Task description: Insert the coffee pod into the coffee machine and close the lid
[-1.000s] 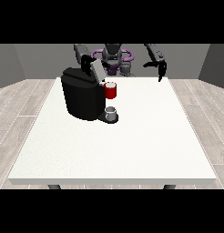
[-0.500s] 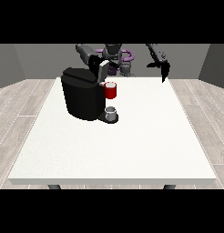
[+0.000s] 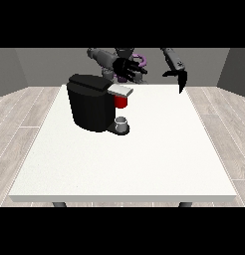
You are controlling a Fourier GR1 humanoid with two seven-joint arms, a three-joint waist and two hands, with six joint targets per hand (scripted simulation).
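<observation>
At the counter's (image 3: 144,159) ten o'clock region you see the black coffee machine (image 3: 92,104), its grey lid (image 3: 120,90) lying roughly level over a red thing at the machine (image 3: 121,101). A small grey cup (image 3: 122,122) stands on the machine's base at about five o'clock from its body. You cannot plainly identify the grey coffee pod anywhere, so whether insertion is complete cannot be read from this view; judged from the lid's lowered position, closing appears to be nearly finished or done. The robot hand at the view's left (image 3: 126,68) hovers at one o'clock from the machine, just above the lid's far end, fingers spread and holding nothing. The robot hand at the view's right (image 3: 180,75) hangs well apart at the counter's two o'clock edge, fingers pointing down, released and empty. You should confirm lid closure before withdrawing.
</observation>
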